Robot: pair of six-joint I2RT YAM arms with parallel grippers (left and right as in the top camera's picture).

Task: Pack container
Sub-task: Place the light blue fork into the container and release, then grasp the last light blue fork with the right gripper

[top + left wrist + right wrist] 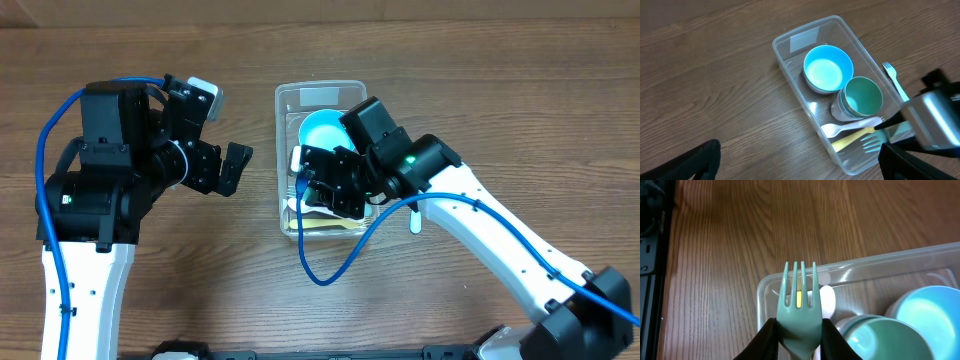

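Note:
The clear plastic container (285, 160) sits mid-table; it also shows in the left wrist view (790, 70) and the right wrist view (880, 265). Inside it are a blue bowl (828, 67), a teal bowl (862, 97), a white spoon (840, 129) and a yellow utensil (850, 141). My right gripper (799, 330) is shut on a teal fork (800, 300), held over the container's near end, tines pointing outward. My left gripper (222, 165) is open and empty, left of the container.
A light blue fork (895, 80) lies on the wooden table beside the container's right side; it also shows in the overhead view (414, 220). The right arm's blue cable (330, 270) loops in front of the container.

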